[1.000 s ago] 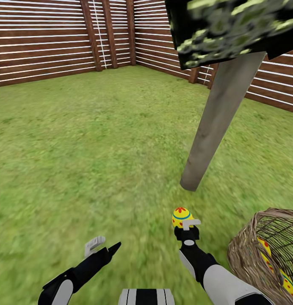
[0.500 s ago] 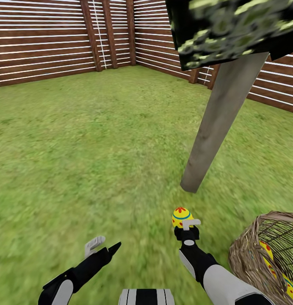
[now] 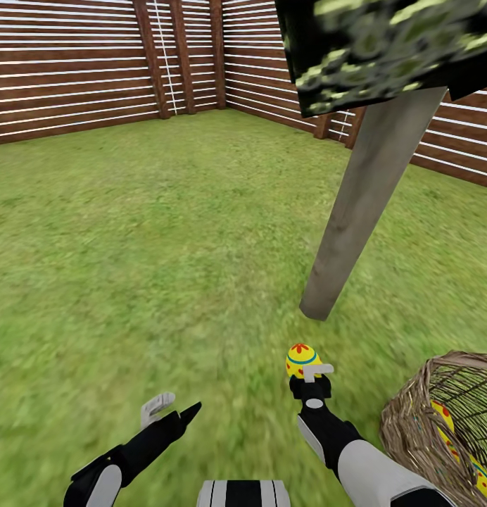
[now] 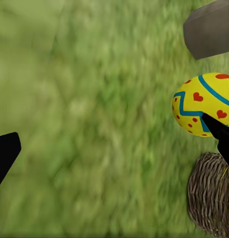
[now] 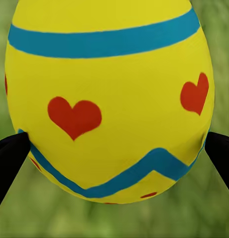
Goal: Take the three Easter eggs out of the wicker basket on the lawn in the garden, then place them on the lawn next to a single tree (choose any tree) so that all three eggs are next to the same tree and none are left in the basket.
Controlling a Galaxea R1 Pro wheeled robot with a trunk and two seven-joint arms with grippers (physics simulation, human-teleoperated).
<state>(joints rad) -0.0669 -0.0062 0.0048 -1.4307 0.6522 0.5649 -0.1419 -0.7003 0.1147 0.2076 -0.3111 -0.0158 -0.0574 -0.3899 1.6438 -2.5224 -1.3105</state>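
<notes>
My right gripper pinches an Easter egg above the lawn near the tree, my left gripper spread empty.

No words, numbers or brand marks can be read anywhere in these pictures.

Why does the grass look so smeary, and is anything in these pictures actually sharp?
Head view: the lawn streaks into blur near the arms; the tree foliage is blocky. Left wrist view: grass is soft all over, but the Easter egg is crisp. Right wrist view: the egg in the right claw is sharp against defocused green.
</notes>
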